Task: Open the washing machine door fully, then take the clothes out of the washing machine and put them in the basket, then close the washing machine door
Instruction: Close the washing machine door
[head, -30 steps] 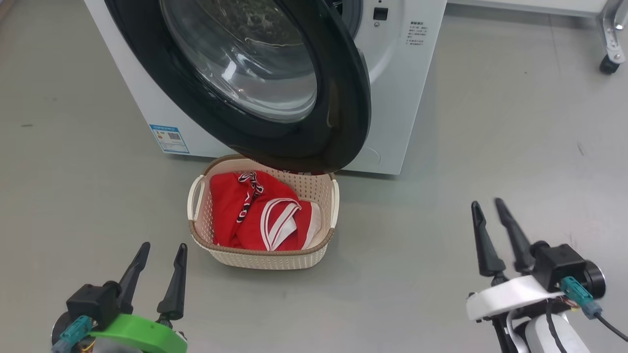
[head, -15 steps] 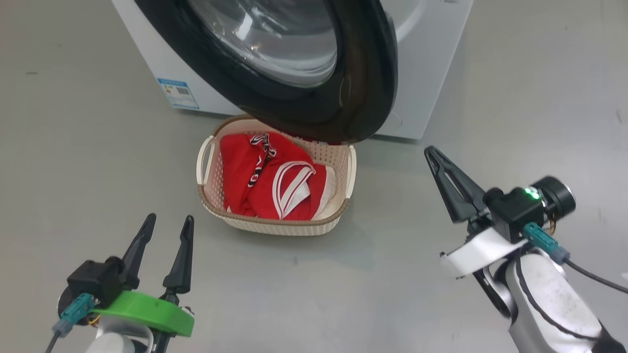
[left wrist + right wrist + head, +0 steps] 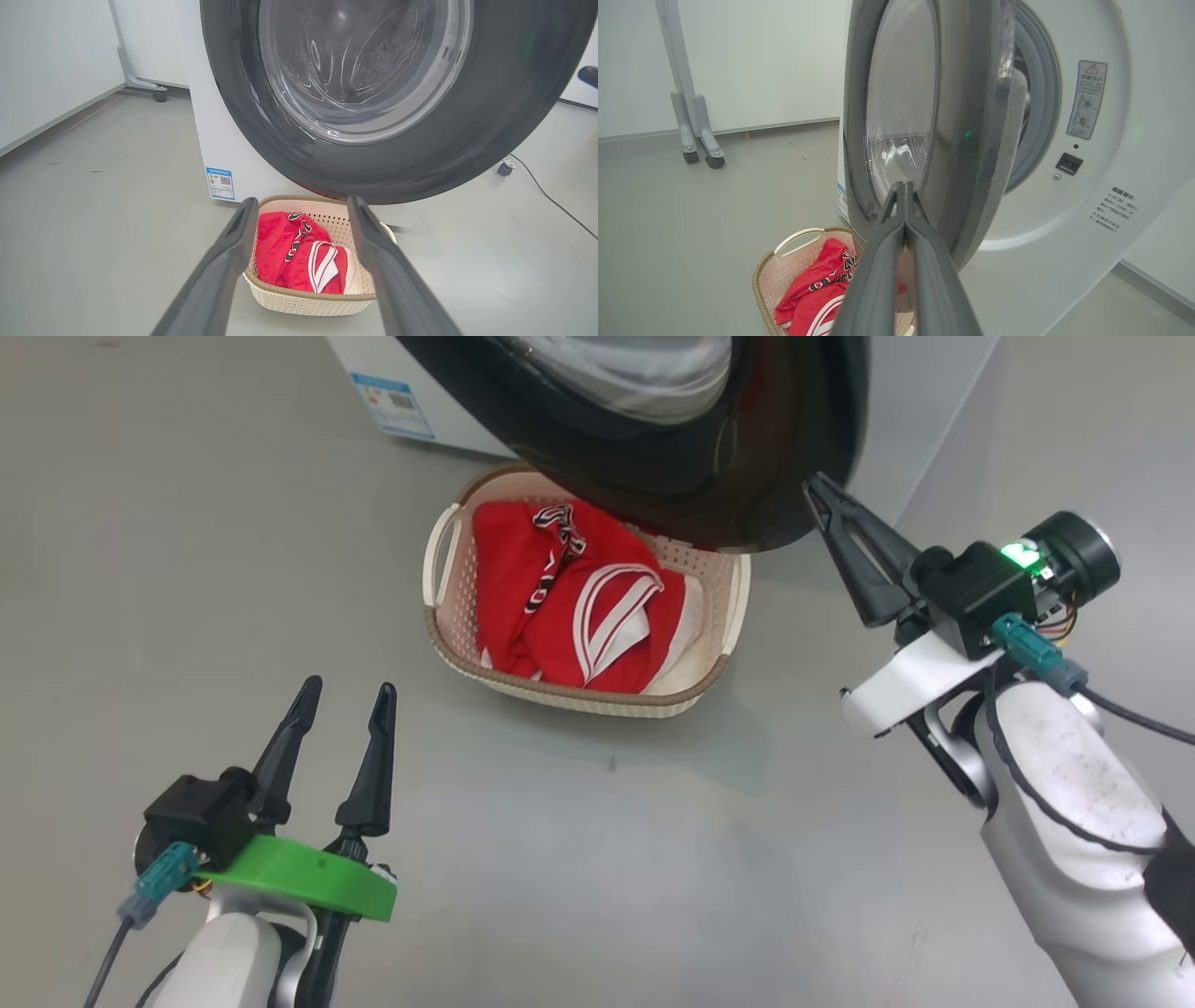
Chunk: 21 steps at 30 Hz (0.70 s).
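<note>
We are holding our right gripper (image 3: 814, 485) (image 3: 901, 185) with its two dark fingers pressed flat together and nothing between them. It is hanging to the right of the basket (image 3: 560, 695) (image 3: 308, 298) (image 3: 763, 275), past the basket's far right corner and higher than its rim. The fingertips are lying against the outer edge of the washing machine door (image 3: 728, 476) (image 3: 467, 140) (image 3: 962, 116); we cannot tell whether they are touching it.

We are carrying our left gripper (image 3: 348, 686) (image 3: 302, 200) with its fingers spread well apart and gripping nothing. It is hovering over the grey floor (image 3: 187, 523) on the near left side of the basket, well apart from it, and pointing toward it.

The door is standing partly open, its lower rim hanging over the basket's far edge. The washing machine (image 3: 457, 429) (image 3: 210, 116) (image 3: 1087, 186) is standing just behind the basket, with its blue label (image 3: 392, 403) (image 3: 219, 183) showing beyond the basket's far left corner. In the right wrist view the grey gasket (image 3: 1036, 116) is showing in the gap behind the door.

The clothes (image 3: 560, 607) (image 3: 280, 247) (image 3: 808, 298) are lying bunched inside the basket, red with white striped trim, filling most of it.
</note>
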### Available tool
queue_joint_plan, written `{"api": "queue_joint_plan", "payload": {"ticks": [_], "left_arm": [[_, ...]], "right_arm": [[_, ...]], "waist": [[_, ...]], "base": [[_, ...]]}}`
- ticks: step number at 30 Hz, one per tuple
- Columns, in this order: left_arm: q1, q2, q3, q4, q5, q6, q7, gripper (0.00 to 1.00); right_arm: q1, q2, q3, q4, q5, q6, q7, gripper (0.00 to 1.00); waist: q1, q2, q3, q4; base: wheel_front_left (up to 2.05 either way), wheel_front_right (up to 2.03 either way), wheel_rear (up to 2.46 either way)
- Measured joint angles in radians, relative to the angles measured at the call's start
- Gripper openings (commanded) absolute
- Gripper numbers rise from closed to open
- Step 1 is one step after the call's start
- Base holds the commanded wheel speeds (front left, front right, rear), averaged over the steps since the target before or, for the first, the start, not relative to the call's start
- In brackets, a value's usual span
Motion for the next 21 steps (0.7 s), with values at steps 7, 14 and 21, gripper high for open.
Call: {"api": "queue_joint_plan", "payload": {"ticks": [7, 14, 21], "left_arm": [[-0.023, -0.023, 0.02, 0.003, 0.0, 0.0, 0.0, 1.0], [-0.037, -0.024, 0.035, 0.002, 0.0, 0.0, 0.0, 1.0], [-0.059, -0.027, 0.051, -0.007, 0.0, -0.001, -0.002, 1.0]], "right_arm": [[-0.079, -0.016, -0.002, 0.055, 0.01, 0.0, 0.004, 0.0], [-0.139, -0.03, -0.043, 0.08, 0.043, 0.008, 0.004, 0.0], [-0.215, -0.052, -0.06, 0.094, 0.045, 0.009, 0.009, 0.0]], "waist": [[0.0, 0.0, 0.056, 0.05], [0.0, 0.0, 0.098, 0.063], [0.0, 0.0, 0.143, 0.062]], "base": [[0.0, 0.0, 0.0], [0.0, 0.0, 0.0], [0.0, 0.0, 0.0]]}}
